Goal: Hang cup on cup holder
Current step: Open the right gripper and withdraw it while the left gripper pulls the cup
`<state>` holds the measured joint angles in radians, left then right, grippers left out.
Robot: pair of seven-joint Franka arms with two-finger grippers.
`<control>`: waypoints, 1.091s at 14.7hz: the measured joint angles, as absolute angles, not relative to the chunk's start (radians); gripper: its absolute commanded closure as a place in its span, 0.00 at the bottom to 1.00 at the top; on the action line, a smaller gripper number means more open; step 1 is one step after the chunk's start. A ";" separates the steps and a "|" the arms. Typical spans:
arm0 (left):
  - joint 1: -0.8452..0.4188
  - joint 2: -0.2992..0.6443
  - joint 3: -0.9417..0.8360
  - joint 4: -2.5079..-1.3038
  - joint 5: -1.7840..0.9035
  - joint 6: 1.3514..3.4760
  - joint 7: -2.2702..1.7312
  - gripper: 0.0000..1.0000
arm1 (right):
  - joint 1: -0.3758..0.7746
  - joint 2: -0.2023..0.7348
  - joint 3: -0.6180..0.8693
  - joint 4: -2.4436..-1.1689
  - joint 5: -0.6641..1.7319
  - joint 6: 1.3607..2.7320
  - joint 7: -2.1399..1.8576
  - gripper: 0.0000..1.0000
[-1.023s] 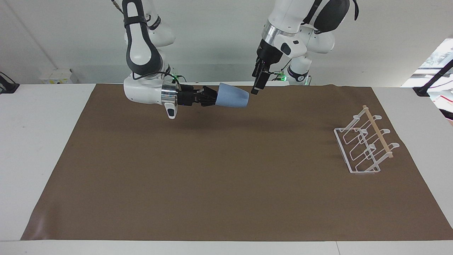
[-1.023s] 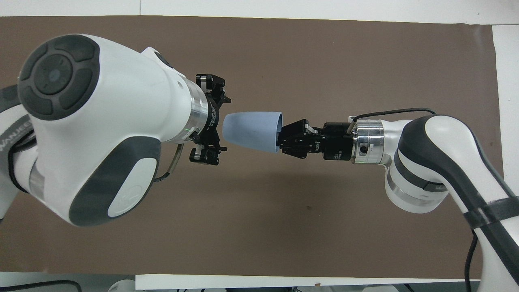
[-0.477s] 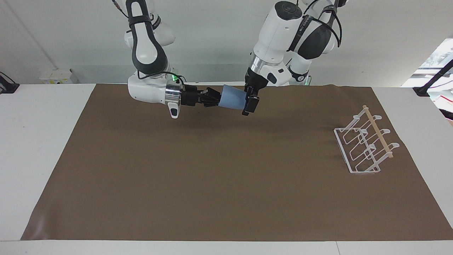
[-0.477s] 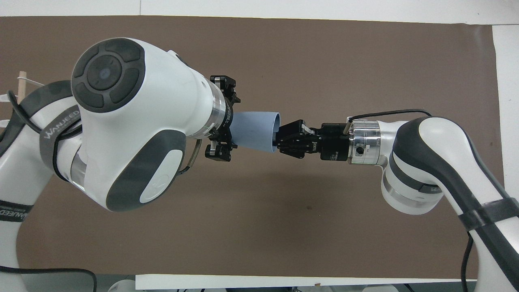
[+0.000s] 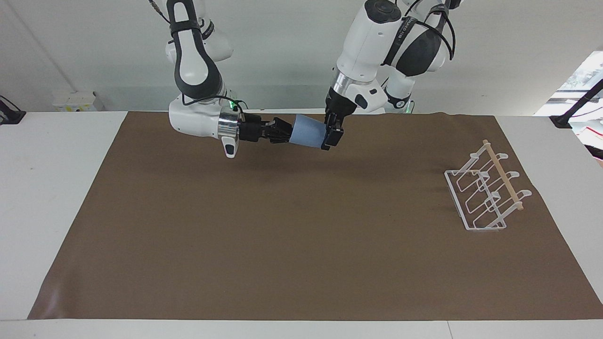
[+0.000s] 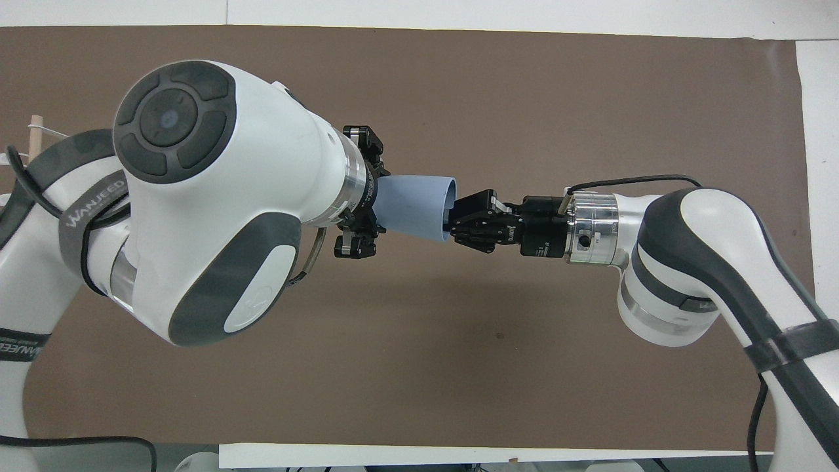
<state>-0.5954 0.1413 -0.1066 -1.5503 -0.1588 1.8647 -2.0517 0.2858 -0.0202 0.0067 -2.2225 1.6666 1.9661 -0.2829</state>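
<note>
The light blue cup (image 5: pixel 308 132) lies on its side in the air over the part of the brown mat nearest the robots. My right gripper (image 5: pixel 287 132) is shut on its wide rim, one finger inside the mouth (image 6: pixel 452 219). My left gripper (image 5: pixel 331 134) hangs down from above, its fingers (image 6: pixel 354 244) gripping the cup's (image 6: pixel 413 206) narrow closed end from either side. The white wire cup holder (image 5: pixel 485 193) with its wooden rod stands on the mat toward the left arm's end. In the overhead view only its rod tip (image 6: pixel 36 128) shows past the left arm.
A brown mat (image 5: pixel 282 235) covers most of the white table (image 5: pixel 56 188). A small white box (image 5: pixel 77 101) sits at the table's edge toward the right arm's end. Nothing else stands on the mat.
My left gripper has come down a little and now grips the cup's closed end. The right gripper has kept hold of the cup and shifted it only slightly.
</note>
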 measured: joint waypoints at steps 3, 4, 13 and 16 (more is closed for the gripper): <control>-0.595 0.141 -0.107 -1.550 -0.158 1.864 -2.052 1.00 | 0.286 -0.020 0.007 -2.222 1.667 1.966 -0.268 0.01; -0.595 0.141 -0.106 -1.549 -0.159 1.862 -2.052 1.00 | 0.286 -0.020 0.007 -2.222 1.667 1.966 -0.257 0.01; -0.551 0.143 -0.084 -1.545 -0.139 1.850 -2.047 1.00 | 0.146 -0.014 0.001 -2.156 1.373 1.885 -0.187 0.01; -0.503 0.143 -0.082 -1.545 -0.029 1.809 -2.018 1.00 | 0.046 -0.009 -0.009 -2.098 0.999 1.840 -0.189 0.01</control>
